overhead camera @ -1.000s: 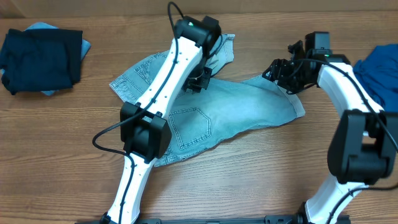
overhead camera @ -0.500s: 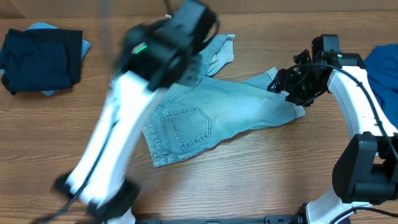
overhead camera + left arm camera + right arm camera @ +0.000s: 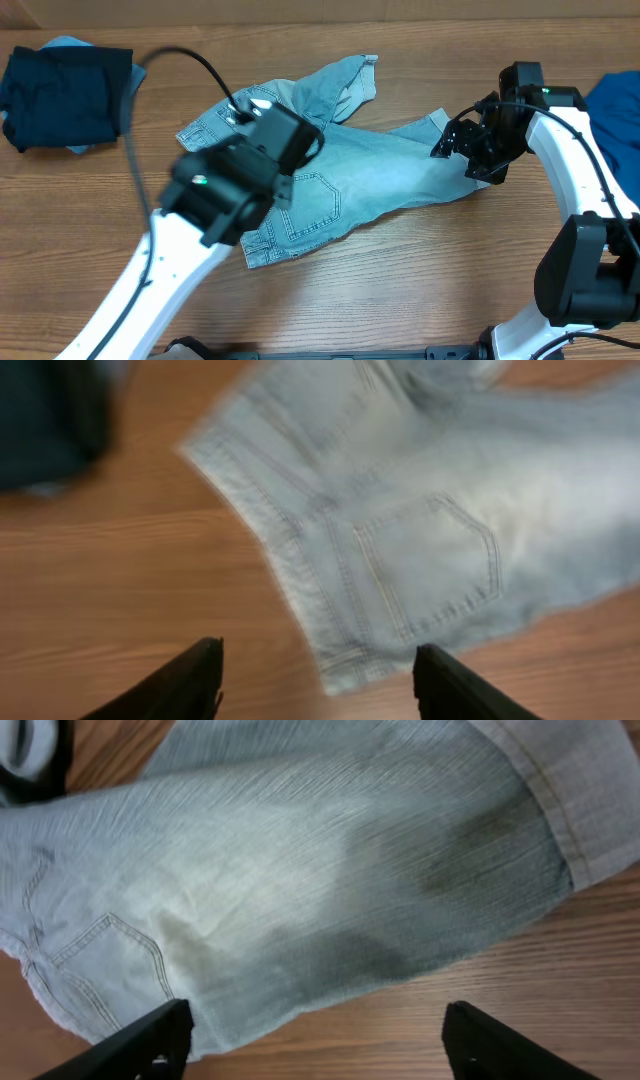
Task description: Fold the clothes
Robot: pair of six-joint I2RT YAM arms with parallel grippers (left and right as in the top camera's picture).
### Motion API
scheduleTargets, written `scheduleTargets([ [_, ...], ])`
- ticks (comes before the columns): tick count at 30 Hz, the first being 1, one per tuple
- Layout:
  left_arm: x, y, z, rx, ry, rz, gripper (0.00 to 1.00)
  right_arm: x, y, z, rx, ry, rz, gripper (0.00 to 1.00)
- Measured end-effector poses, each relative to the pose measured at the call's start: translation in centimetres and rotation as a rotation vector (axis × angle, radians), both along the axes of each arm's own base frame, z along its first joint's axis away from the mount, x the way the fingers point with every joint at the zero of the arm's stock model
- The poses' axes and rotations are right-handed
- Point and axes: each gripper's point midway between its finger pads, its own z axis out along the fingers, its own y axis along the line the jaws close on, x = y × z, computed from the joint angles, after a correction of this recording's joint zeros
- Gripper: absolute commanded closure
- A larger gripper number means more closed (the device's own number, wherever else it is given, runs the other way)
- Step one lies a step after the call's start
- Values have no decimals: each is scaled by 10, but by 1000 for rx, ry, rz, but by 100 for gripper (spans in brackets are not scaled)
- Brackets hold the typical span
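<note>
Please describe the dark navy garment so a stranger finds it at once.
From above, go to the far left corner of the wooden table. The dark navy garment lies there, apart from the pale denim shorts at the centre. It is the darkest cloth.

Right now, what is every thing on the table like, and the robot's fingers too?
denim shorts: spread out, rumpled, not folded.
navy garment: looks folded, lying aside.
royal-blue garment: bunched, partly out of view.
left fingers: open, holding nothing.
right fingers: open, holding nothing.
</note>
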Motion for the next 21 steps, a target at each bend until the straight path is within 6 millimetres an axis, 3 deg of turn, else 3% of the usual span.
scheduleTargets([
  [5, -10, -30, -82, -78, 160, -100, 22, -10, -3, -13, -19, 51, -42, 9],
  [9, -30, -37, -140, -82, 307, -166, 26, -19, -5, -30, -28, 80, -57, 9],
  [11, -40, -39, -159, -88, 363, -194, 25, -23, -5, -40, -30, 88, -63, 9],
  [21, -57, -35, -203, -61, 431, -282, 24, -34, -4, -68, -27, 103, -92, 9],
])
